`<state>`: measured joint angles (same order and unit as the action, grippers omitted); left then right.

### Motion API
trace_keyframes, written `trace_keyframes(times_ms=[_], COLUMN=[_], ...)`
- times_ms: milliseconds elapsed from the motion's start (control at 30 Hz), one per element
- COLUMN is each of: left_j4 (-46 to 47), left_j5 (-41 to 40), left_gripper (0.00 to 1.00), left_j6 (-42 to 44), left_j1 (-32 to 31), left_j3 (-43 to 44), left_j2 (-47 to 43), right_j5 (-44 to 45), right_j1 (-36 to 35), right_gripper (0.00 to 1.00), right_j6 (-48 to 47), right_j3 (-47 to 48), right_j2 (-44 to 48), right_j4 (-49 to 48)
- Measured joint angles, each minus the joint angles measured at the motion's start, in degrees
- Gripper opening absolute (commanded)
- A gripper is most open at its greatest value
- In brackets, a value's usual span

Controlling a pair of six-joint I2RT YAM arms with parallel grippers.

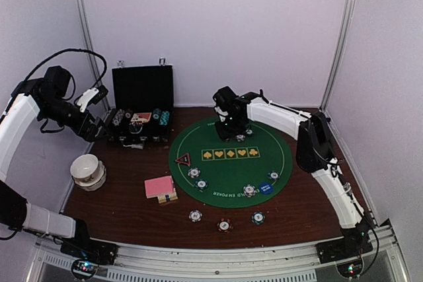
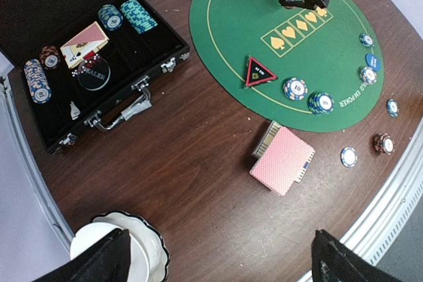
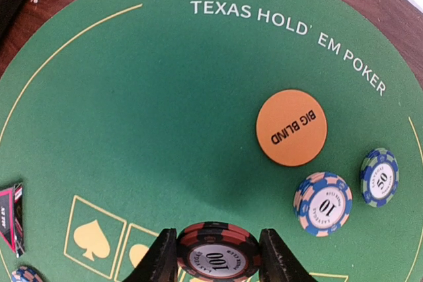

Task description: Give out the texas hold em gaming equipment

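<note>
green mat [image 3: 132, 110]: white "TEXAS HOLD' EM POKER" along its far rim | orange disc button [image 3: 291, 127]: "BIG BLIND" | blue-and-pink chip [image 3: 323, 204]: "10" | green-and-blue chip [image 3: 379, 177]: "50" | red-and-black chip [image 3: 218, 253]: "100" | yellow boxes [image 3: 96, 236] on the mat: spade sign | clear disc [image 2: 92, 77] in black case [image 2: 59, 4], far left: "DEALER"

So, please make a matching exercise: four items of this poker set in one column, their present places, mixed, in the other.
1. orange round "BIG BLIND" plastic disc
2. pink-backed deck of paper playing cards
3. red-and-black round "100" chip
4. turquoise striped chip stack

A. inside the black hinged case
B. between the fingers of the right tool
C. on the green felt mat, beside the white lettering
D. on the bare brown wooden table

Pairs: 1-C, 2-D, 3-B, 4-A
</note>
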<state>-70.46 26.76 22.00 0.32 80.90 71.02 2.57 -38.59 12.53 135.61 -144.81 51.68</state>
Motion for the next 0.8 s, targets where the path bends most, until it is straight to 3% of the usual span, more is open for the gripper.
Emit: trace_keyframes(times_ms=[233,467,600,800], left_j4=[0.0,0.0,0.0,0.0], left_j5=[-0.02,-0.02,-0.02,0.0], left_gripper=[0.98,0.97,0.98,0.98], left_j6=[0.0,0.02,0.0,0.02], left_j1=[0.0,0.0,0.0,0.0], left_j3=[0.0,0.0,0.0,0.0], left_j2=[0.0,0.0,0.0,0.0], right_j5=[0.42,0.5,0.46,0.22], right_j1=[1.03,1.88,2.36,2.4], right_gripper=[0.21,0.49,0.57,0.59], right_j6=[0.37,0.92,0.96,0.87], right_j3=[0.74,2.82,2.91,2.99], right_j2=[-3.32,-5.49,-5.75,-5.77], right_j4=[-2.45,-2.82,-3.26,-3.93])
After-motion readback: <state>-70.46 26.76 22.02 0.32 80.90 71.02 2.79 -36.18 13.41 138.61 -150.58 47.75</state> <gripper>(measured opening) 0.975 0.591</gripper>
